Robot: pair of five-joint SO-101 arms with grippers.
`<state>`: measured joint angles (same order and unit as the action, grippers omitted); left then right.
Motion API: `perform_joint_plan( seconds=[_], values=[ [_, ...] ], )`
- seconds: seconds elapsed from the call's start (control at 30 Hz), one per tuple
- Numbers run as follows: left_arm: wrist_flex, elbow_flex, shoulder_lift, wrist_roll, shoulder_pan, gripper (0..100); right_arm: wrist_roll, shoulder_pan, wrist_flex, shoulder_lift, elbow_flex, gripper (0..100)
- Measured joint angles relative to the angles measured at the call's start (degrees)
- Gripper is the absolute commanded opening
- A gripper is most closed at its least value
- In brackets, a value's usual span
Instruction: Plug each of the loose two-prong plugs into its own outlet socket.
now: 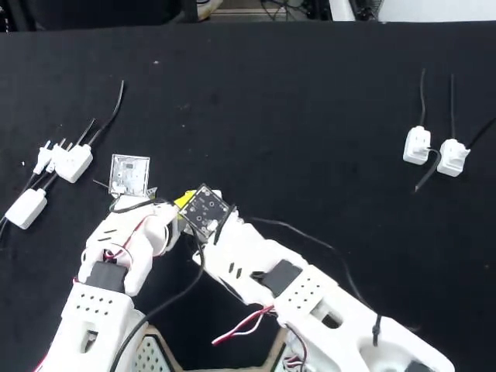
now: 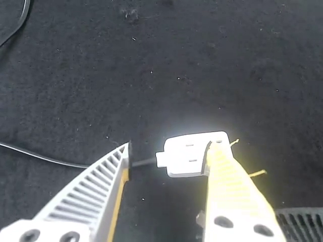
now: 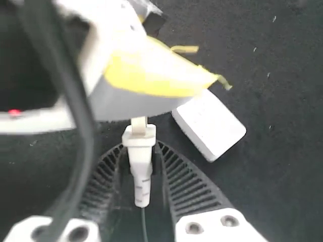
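Note:
A white outlet socket (image 2: 194, 154) lies on the black table between the fingers of my left gripper (image 2: 171, 146), which stands open. The socket touches the yellow finger (image 2: 229, 186) and is apart from the white finger (image 2: 96, 196). My right gripper (image 3: 140, 148) is shut on a white two-prong plug (image 3: 139, 159), whose prongs point at the underside of the left arm's yellow finger (image 3: 151, 75). The same socket (image 3: 209, 123) lies just beside that plug. In the high view both arms meet at mid-table, left gripper (image 1: 184, 203) against the right arm's wrist (image 1: 205, 209).
Several loose white plugs and sockets with black cords (image 1: 58, 159) lie at the table's left, another (image 1: 27, 208) nearer the front. Two white sockets with cords (image 1: 418, 145) (image 1: 453, 157) sit at the far right. A thin black cord (image 2: 40, 156) runs beside the left gripper.

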<state>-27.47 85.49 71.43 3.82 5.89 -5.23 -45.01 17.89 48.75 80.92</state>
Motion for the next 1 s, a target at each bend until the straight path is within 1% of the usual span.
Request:
perform_joint_plan(
  seconds=[0.17,0.43,0.63,0.73,1.0],
  values=[
    [0.1,0.0,0.5,0.3,-0.1,24,0.0,1.0,3.7,7.1,0.2,1.1],
    [0.6,-0.1,0.7,0.3,0.0,24,0.0,1.3,3.5,16.9,5.8,1.1],
    [0.7,-0.3,-0.1,-1.1,0.0,24,0.0,1.3,3.5,18.1,6.0,1.1],
    [1.2,-0.4,-2.8,-1.3,0.0,24,0.0,1.3,3.5,18.1,6.0,1.1],
    [5.9,-2.8,-12.6,-1.3,0.0,24,0.0,1.3,3.5,18.2,6.9,1.1]
  ],
)
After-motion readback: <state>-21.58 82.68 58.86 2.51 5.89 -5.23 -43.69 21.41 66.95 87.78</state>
